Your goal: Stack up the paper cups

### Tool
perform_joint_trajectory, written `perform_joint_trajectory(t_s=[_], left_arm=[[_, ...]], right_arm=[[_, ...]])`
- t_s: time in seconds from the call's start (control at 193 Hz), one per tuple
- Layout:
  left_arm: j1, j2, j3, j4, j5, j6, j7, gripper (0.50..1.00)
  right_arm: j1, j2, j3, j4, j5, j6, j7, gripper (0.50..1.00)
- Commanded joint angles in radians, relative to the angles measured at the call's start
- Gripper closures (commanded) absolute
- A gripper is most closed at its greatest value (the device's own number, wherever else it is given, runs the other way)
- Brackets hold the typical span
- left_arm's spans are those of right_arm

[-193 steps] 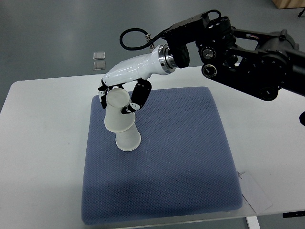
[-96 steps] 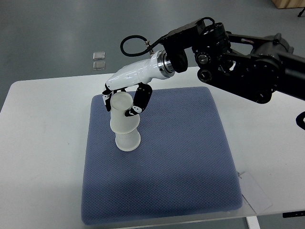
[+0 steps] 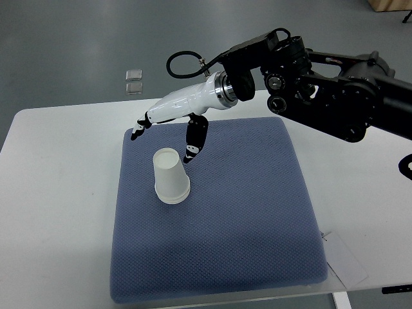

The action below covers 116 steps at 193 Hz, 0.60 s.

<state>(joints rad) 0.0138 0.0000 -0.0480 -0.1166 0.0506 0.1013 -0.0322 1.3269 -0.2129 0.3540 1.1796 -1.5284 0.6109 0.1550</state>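
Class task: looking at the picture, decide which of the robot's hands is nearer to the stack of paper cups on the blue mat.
Right. The right hand hovers open just above and behind the cup stack on the blue mat, not touching it. The left hand is not in view.

A white table (image 3: 61, 193) with rounded corners stands on a grey-blue floor (image 3: 77, 45) under even, soft light. A blue textured mat (image 3: 244, 225) covers the middle of the tabletop, its near edge reaching the table's front. Two small clear square objects (image 3: 133, 81) lie on the floor beyond the table's far side. A light wooden corner (image 3: 389, 4) shows at the upper right edge.
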Motion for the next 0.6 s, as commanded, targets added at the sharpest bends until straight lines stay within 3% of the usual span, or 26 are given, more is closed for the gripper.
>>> perform_joint_trajectory(t_s=[0.0, 0.296, 0.561, 0.597], left_arm=[[0.000, 0.000, 0.000, 0.000, 0.000, 0.000, 0.000, 0.500], [0.000, 0.000, 0.000, 0.000, 0.000, 0.000, 0.000, 0.500], [-0.002, 0.000, 0.000, 0.000, 0.000, 0.000, 0.000, 0.500], [-0.002, 0.000, 0.000, 0.000, 0.000, 0.000, 0.000, 0.500]], right_arm=[[-0.014, -0.022, 0.013, -0.003, 0.005, 0.000, 0.001, 0.605], [-0.140, -0.183, 0.171, -0.127, 0.183, 0.000, 0.000, 0.605], [-0.275, -0.223, 0.250, -0.397, 0.484, -0.212, -0.005, 0.605], [-0.275, -0.223, 0.250, -0.397, 0.484, -0.212, -0.005, 0.605]])
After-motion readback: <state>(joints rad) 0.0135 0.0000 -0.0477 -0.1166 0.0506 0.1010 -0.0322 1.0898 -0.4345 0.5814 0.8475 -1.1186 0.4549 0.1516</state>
